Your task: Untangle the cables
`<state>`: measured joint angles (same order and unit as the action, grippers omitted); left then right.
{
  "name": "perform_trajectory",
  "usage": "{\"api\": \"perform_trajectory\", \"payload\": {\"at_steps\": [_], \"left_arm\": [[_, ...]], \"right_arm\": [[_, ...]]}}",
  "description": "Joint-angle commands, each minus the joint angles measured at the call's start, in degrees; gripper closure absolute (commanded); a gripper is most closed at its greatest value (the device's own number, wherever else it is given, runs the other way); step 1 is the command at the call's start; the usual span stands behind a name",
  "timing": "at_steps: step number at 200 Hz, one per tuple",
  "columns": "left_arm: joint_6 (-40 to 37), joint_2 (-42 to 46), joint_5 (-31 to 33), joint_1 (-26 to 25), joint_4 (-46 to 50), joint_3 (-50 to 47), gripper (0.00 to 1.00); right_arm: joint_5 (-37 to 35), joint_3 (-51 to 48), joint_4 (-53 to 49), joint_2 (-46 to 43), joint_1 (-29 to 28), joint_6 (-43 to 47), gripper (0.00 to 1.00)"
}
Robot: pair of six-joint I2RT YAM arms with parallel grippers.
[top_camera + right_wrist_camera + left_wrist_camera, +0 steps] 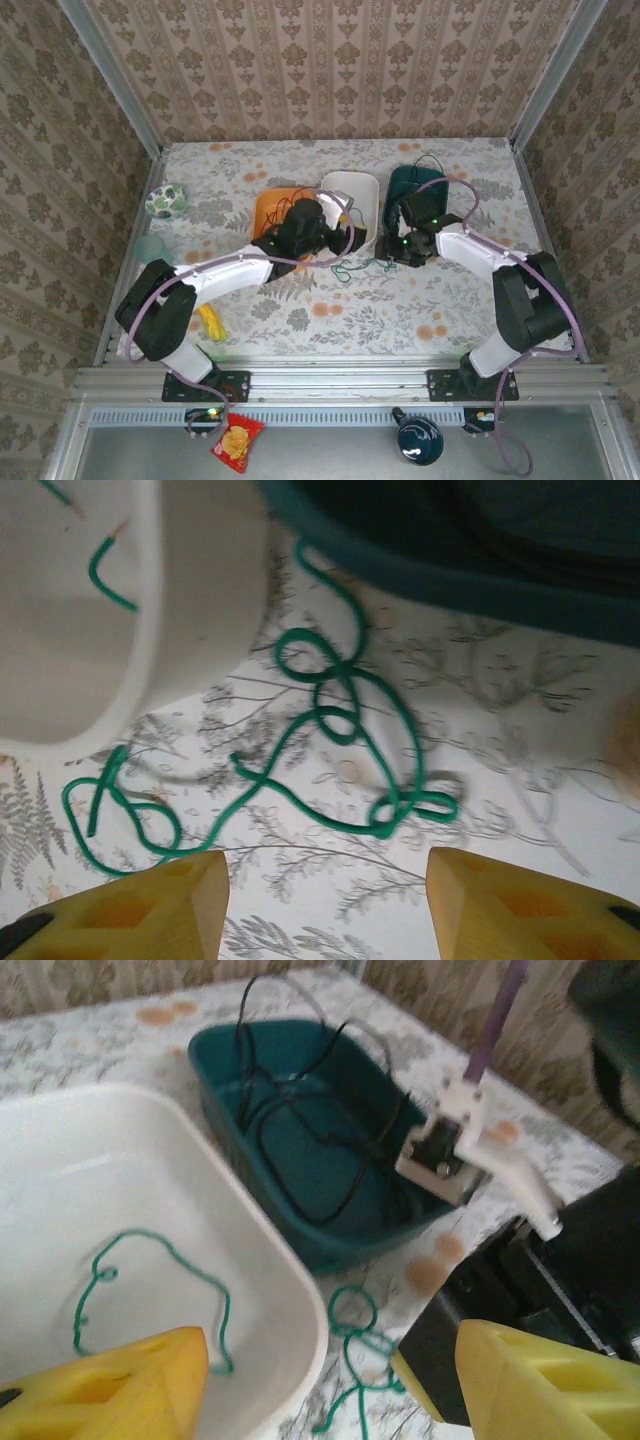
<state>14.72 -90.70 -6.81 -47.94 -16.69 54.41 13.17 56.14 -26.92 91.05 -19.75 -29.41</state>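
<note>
Your floral-patterned table (pixel 330 310) carries three tubs in a row at its far middle: an orange tub (pixel 268 208) on the left, a white tub (pixel 355 192) in the centre and a dark teal tub (pixel 400 180) just beside it on the right. At far left sit a green-and-white patterned ball (pixel 165 200) and a pale green cup (pixel 150 247). A yellow item (pixel 210 322) lies nearer you. Below the table edge are a red snack packet (pixel 237 441) and a dark blue round pot (pixel 418 437).

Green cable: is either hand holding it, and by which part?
Nothing is held. The left hand and right hand are both open and empty; the green cable lies loose.
</note>
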Motion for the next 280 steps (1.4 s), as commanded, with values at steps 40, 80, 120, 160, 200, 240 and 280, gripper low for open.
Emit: {"api": "perform_trajectory", "payload": {"at_steps": [40,80,120,160,200,240,280], "left_arm": [[4.0,2.4,15.5,-0.3,0.6,-5.8,0.32],[2.6,3.0,14.9,-0.3,0.5,-5.3,0.32],[1.9,3.0,11.8,-0.3,-0.5,-6.6,0.31],[-2.2,4.3,0.6,-0.3,-1.2,-7.9,0.29],[-4.4,5.2,-7.2,-0.1,-1.7,-8.8,0.29],[-5.5,4.4,-11.7,-0.2,-2.3,-8.6,0.29],[-5.0,2.0,-13.4,0.9,-3.2,-8.8,0.33]], "right_arm": [[2.9,3.3,0.8,5.6,-4.4,1.1,0.5],[3.0,4.3,3.7,8.8,-4.8,-1.0,0.76],[2.3,2.8,3.5,6.7,-4.8,-0.6,0.98],[3.7,-2.6,3.7,-2.1,-3.9,1.4,1.0],[13.2,-8.0,5.2,-13.1,1.0,2.3,1.0],[21.5,-9.6,7.2,-17.7,3.2,1.8,1.0],[25.3,-9.4,8.9,-17.5,3.7,0.0,1.0]]}}
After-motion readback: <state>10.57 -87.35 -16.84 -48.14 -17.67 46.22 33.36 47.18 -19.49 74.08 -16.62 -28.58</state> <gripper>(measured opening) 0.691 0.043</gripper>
